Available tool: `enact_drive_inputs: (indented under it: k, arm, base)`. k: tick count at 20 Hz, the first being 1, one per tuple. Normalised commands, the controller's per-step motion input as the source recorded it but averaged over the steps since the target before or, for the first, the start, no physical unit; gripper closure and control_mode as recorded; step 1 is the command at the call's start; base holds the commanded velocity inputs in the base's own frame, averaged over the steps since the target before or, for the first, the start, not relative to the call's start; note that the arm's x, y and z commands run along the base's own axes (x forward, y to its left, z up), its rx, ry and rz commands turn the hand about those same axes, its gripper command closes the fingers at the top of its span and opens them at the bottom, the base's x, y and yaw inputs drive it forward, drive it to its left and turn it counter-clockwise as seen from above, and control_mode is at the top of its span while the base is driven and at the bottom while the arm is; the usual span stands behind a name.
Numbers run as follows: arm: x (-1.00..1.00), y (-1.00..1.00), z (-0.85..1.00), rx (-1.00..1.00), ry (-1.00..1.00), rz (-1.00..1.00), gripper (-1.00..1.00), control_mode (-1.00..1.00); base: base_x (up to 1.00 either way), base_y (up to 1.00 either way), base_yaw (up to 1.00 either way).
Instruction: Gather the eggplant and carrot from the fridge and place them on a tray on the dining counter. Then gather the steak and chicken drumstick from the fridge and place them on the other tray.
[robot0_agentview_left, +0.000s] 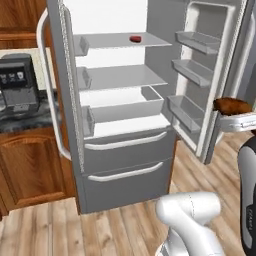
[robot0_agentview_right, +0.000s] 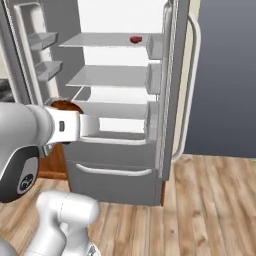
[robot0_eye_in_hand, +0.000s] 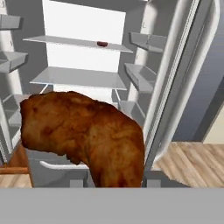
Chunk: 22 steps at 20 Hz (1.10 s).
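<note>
Hand view: my claw (robot0_eye_in_hand: 111, 183) is pinching the chicken drumstick (robot0_eye_in_hand: 85, 131), clear of the open fridge (robot0_agentview_left: 125, 165). Steak (robot0_agentview_left: 135, 38) sits on the top shelf. Next, I judge: carry drumstick to the blue tray.

The fridge (robot0_agentview_right: 120, 100) stands with both upper doors swung open, exposing a white lit interior with grey shelves. A small dark red item (robot0_agentview_right: 135, 39) lies on the top shelf (robot0_agentview_right: 105, 41), toward its right side. The left door carries grey bins (robot0_agentview_right: 42, 40) on its inner face; the right door shows a long white vertical handle (robot0_agentview_right: 192, 85) on its outer edge. Below the shelves, a drawer with a white horizontal handle (robot0_agentview_right: 112, 171) is closed. The white arm (robot0_agentview_right: 30, 135) extends from the lower left across the fridge front. The chicken drumstick (robot0_agentview_right: 64, 106), brown, protrudes just above the arm's end, partly hidden behind it. A wood plank floor (robot0_agentview_right: 210, 210) runs to the right.
</note>
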Motion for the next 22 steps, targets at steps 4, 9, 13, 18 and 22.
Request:
enact_drive_inputs:
  k: [4, 9, 13, 18, 22]
  arm:
    - [0.0, 0.0, 0.0, 0.0, 0.0, 0.0, 1.0, 1.0]
    - [0.0, 0.0, 0.0, 0.0, 0.0, 0.0, 1.0, 1.0]
    - [0.0, 0.0, 0.0, 0.0, 0.0, 0.0, 1.0, 1.0]
    - [0.0, 0.0, 0.0, 0.0, 0.0, 0.0, 1.0, 1.0]
    - [0.0, 0.0, 0.0, 0.0, 0.0, 0.0, 1.0, 1.0]
  base:
    - [-0.63, -0.16, -0.49]
    - [-0.37, -0.28, -0.51]
    - [-0.06, -0.23, -0.51]
    - [0.06, -0.29, -0.45]
    - [0.29, -0.36, -0.41]
